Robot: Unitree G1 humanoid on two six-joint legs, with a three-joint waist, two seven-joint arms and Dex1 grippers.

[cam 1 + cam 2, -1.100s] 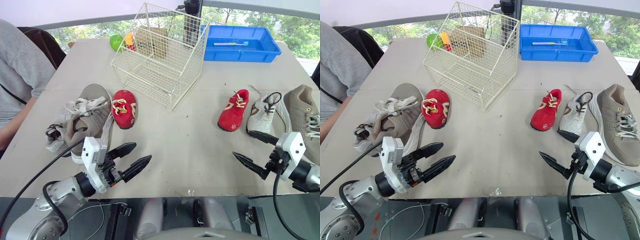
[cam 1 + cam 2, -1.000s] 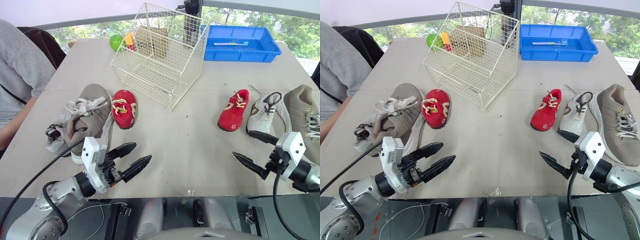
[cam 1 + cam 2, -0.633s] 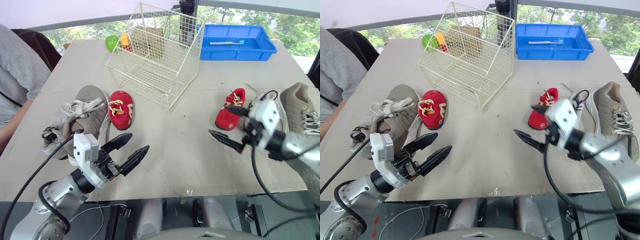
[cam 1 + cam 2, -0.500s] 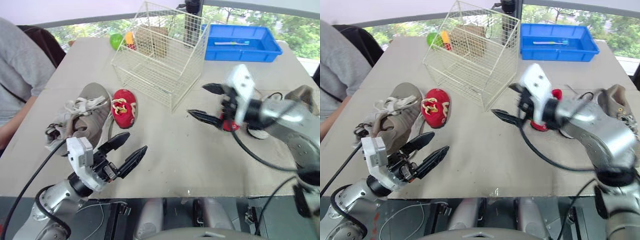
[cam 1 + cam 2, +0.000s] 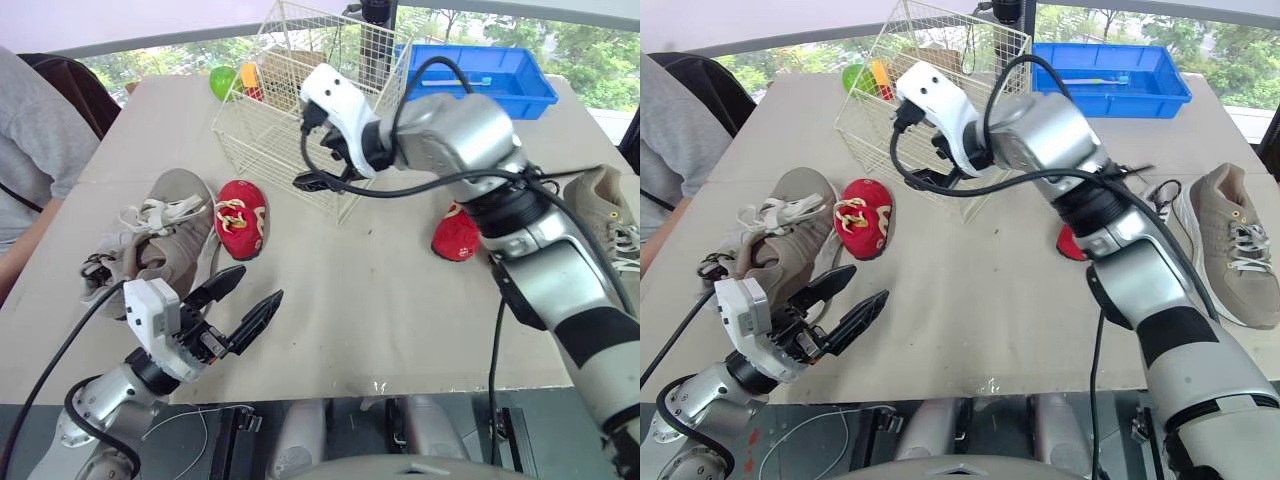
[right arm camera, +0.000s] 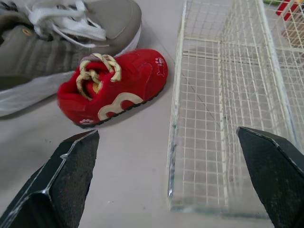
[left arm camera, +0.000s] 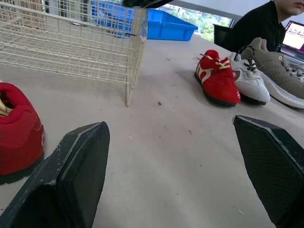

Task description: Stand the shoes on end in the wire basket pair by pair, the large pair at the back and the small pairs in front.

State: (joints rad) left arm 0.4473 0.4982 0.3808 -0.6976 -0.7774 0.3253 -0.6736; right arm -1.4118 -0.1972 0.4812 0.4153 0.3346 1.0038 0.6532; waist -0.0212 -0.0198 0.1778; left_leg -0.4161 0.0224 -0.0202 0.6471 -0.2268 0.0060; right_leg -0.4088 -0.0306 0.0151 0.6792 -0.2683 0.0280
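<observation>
The cream wire basket [image 5: 300, 120] stands empty at the table's back middle. Left of it lie a small red shoe [image 5: 240, 218], a large taupe shoe [image 5: 165, 235] and a small pale shoe [image 5: 100, 275] tucked under it. On the right lie the other red shoe [image 5: 458, 232], a small white shoe [image 7: 249, 80] and the second large taupe shoe [image 5: 1230, 235]. My right gripper [image 5: 318, 155] hangs open over the basket's front right corner, to the right of the left red shoe [image 6: 116, 88]. My left gripper [image 5: 255, 290] is open and holds nothing, low near the table's front left.
A blue bin [image 5: 480, 80] holding a toothbrush sits at the back right. A green ball [image 5: 222, 80] and a cardboard box [image 5: 290, 65] stand behind the basket. A person in grey [image 5: 40, 150] sits at the left; another person [image 7: 270, 19] sits beyond the right shoes.
My right arm has swung from the front right across the table to the basket's front right corner. The left gripper has hardly moved. No shoe has shifted.
</observation>
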